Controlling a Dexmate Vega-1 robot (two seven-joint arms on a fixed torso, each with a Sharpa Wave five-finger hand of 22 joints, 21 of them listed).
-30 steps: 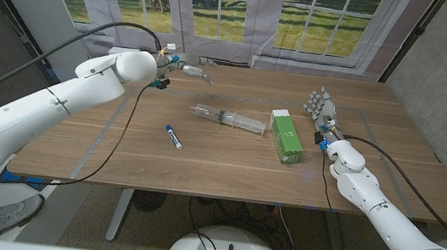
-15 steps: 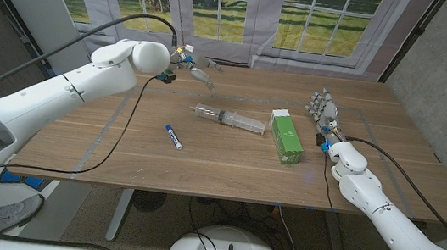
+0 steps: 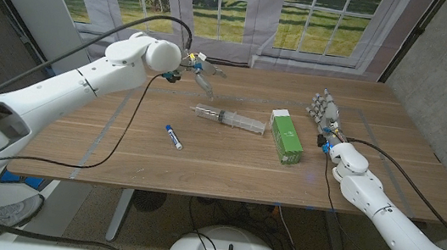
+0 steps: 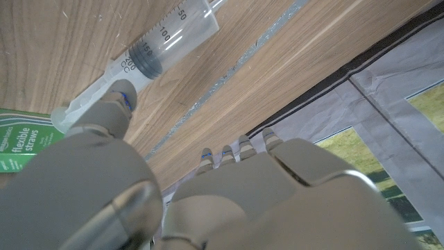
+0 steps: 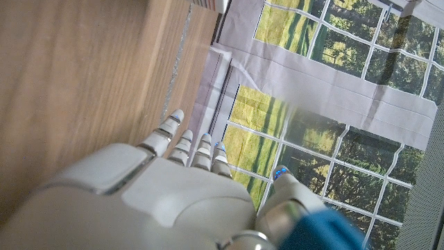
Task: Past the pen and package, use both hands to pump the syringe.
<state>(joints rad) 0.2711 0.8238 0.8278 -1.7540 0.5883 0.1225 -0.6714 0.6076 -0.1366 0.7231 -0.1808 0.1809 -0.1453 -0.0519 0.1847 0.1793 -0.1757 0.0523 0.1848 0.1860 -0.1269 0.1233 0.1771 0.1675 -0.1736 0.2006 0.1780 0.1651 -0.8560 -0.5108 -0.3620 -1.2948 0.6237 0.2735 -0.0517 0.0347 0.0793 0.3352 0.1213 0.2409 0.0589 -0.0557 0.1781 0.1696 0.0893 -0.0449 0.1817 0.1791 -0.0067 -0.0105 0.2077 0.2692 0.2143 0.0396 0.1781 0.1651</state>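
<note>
A clear syringe [image 3: 227, 119] lies on the wooden table [image 3: 202, 161] at its middle, plunger end toward the green package [image 3: 286, 136]. The left wrist view shows the syringe [image 4: 142, 59] with its black plunger seal and printed scale. A blue and white pen [image 3: 173, 137] lies nearer the front edge. My left hand [image 3: 198, 68] hovers behind the syringe near the table's far edge, fingers apart, holding nothing. My right hand [image 3: 323, 112] stands to the right of the package, fingers extended and spread, empty.
The green package [image 4: 24, 135] reads "flexible straws". Black cables run along both arms over the table. A window and a pale curtain stand behind the far edge.
My left arm has swung to the right along the far edge, bringing the hand closer to the syringe. The right hand, syringe, pen and package have stayed put.
</note>
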